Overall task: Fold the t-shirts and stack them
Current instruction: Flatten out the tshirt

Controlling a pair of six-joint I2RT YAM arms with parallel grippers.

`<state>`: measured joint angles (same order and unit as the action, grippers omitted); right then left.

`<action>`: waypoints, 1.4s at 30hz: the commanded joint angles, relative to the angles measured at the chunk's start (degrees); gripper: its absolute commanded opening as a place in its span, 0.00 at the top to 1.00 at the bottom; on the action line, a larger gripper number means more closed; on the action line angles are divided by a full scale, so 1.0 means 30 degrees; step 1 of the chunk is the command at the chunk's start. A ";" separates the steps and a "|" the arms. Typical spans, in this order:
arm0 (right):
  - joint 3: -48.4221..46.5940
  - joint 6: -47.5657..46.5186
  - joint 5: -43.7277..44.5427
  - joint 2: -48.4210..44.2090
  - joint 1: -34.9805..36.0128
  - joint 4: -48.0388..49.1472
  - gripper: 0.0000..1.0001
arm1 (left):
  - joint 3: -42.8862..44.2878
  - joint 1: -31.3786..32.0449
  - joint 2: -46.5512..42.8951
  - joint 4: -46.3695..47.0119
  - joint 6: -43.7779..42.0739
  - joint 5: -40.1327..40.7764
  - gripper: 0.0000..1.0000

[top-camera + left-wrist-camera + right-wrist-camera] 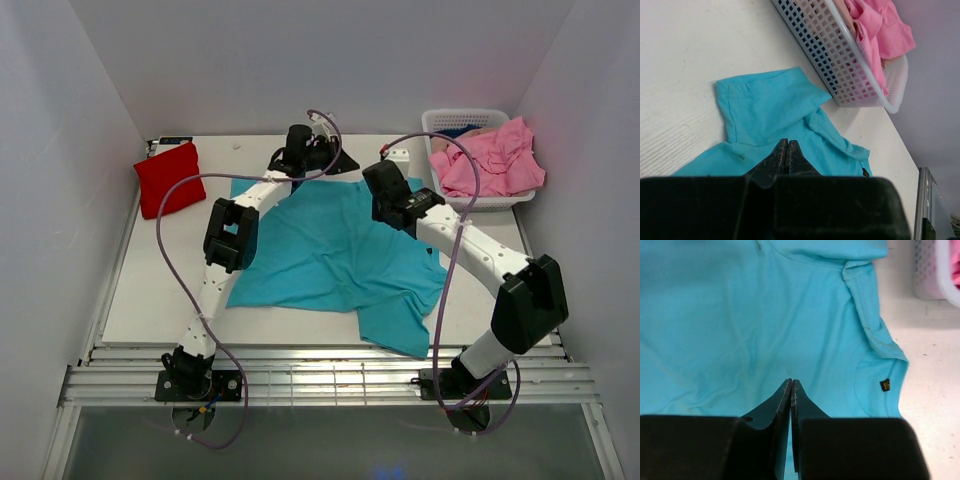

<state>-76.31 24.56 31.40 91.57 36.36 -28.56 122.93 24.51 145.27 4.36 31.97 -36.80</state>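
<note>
1. The teal t-shirt (330,250) lies spread and rumpled in the middle of the white table (160,290), between the two arms. One corner of it reaches the table's near edge on the right.
2. The red t-shirt (168,178) sits folded into a compact bundle at the far left corner of the table, apart from the teal one.
3. The pink t-shirts (495,160) are heaped in the white slotted basket (470,120) at the far right corner and spill over its rim.
4. The left gripper (787,149) is over the far part of the teal t-shirt, near a sleeve. Its jaws are pressed together. Whether any fabric is caught between them cannot be told.
5. The right gripper (791,387) is over the teal t-shirt beside the neck opening, where a small dark label (885,385) shows. Its jaws are likewise pressed together, and a pinch of cloth cannot be confirmed.
</note>
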 commanded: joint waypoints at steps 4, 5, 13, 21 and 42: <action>0.0506 -0.0332 0.2189 -0.3743 -0.0254 0.1080 0.92 | 0.2379 0.0325 0.2258 0.1359 0.1913 -0.2150 1.00; 0.0535 -0.0508 0.2364 -0.3891 -0.0428 0.1226 0.92 | 0.2410 0.0528 0.2376 0.1475 0.1797 -0.2004 1.00; -0.0483 -0.2412 -0.0706 -0.0090 -0.3152 0.4330 0.92 | 0.0014 0.1028 0.1209 0.1271 0.0451 0.0368 1.00; -0.6023 -0.3907 -0.3610 0.7288 -0.4999 0.4772 0.92 | -0.4468 0.1058 -0.4268 -0.0454 -0.2215 0.6272 1.00; -1.2091 -0.3645 -0.6481 1.4506 -0.7198 0.2780 0.92 | -1.5049 0.0823 -1.4818 -0.1688 -0.1486 1.1592 1.00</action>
<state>-109.51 13.17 13.69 134.67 14.74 -19.18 79.31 27.07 106.83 -0.47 25.78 -0.73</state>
